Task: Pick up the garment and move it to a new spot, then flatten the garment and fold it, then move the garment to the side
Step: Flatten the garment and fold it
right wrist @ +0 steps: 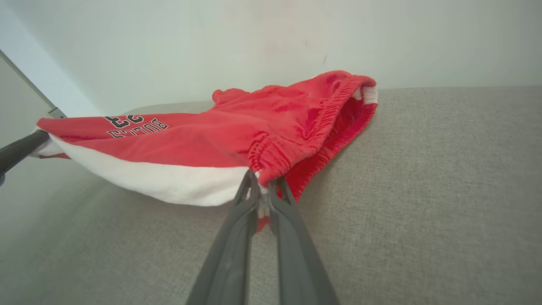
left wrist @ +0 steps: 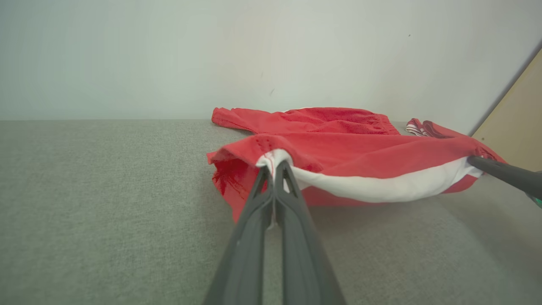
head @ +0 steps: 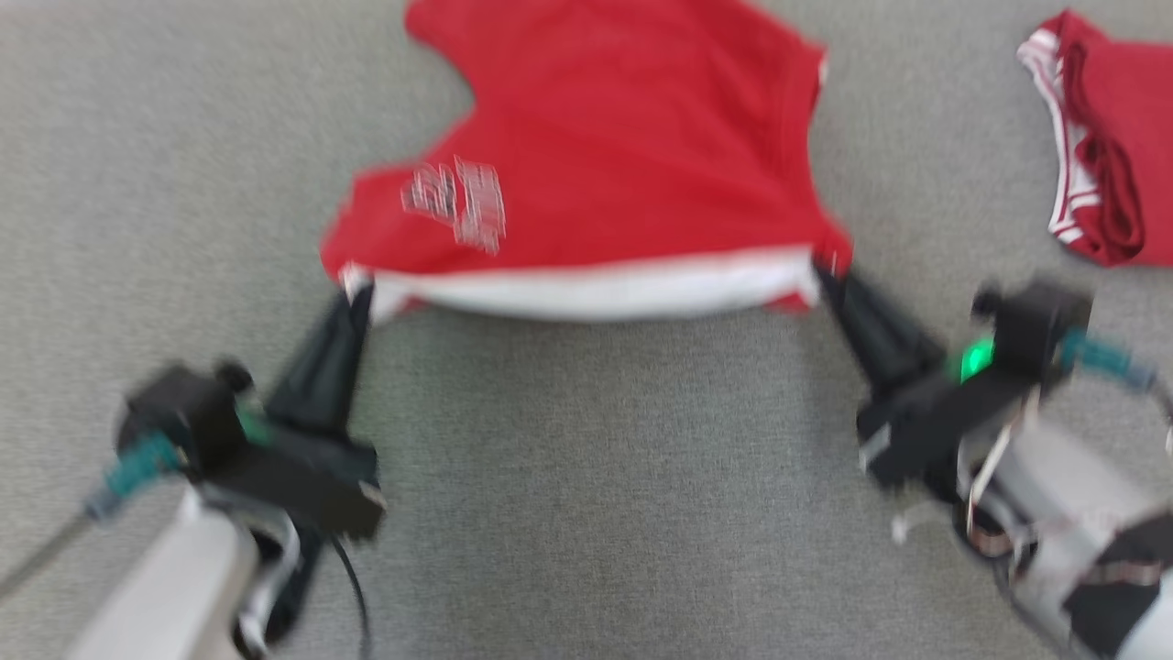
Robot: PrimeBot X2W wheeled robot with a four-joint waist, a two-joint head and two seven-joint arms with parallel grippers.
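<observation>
Garment point(head: 586, 156), red with a white band along its near edge, lies spread on the grey fabric surface point(head: 586, 477) at the top centre of the head view, the banded edge stretched between the two grippers. Left gripper point(head: 359, 295) is clamped on the band's left corner and right gripper point(head: 825, 270) on its right corner, each with fingers pressed together on the cloth. A second red-and-white cloth point(head: 1100, 147) lies bunched well apart at the far right; white lettering point(head: 455, 203) marks the garment's left side.

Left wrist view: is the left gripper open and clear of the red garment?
No, the left gripper is shut on the white-trimmed edge of the red garment.
</observation>
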